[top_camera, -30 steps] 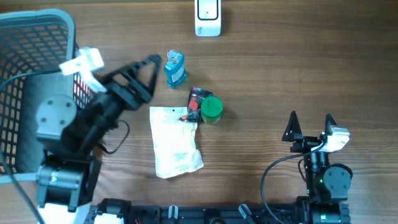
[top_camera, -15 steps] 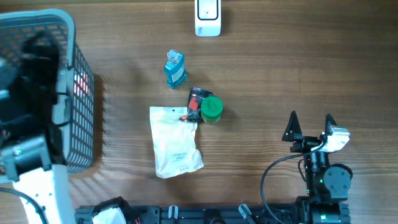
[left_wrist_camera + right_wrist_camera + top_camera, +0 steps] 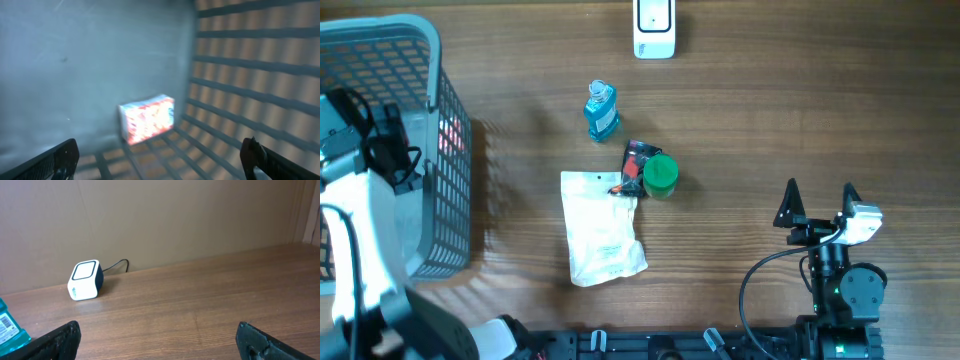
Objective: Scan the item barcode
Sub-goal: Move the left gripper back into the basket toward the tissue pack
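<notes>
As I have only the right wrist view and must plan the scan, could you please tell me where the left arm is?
Observer: The left gripper hangs inside the grey basket on the robot's left, jaws open, holding nothing.
Operator: Thank you. Is anything in that basket?
Observer: Yes, a small red and white box lies on its floor, close to the slatted wall.
Operator: And what lies near the blue bottle that I can just see?
Observer: Nearer the robot than the blue bottle, a green round item and a white pouch lie close together on the table.
</notes>
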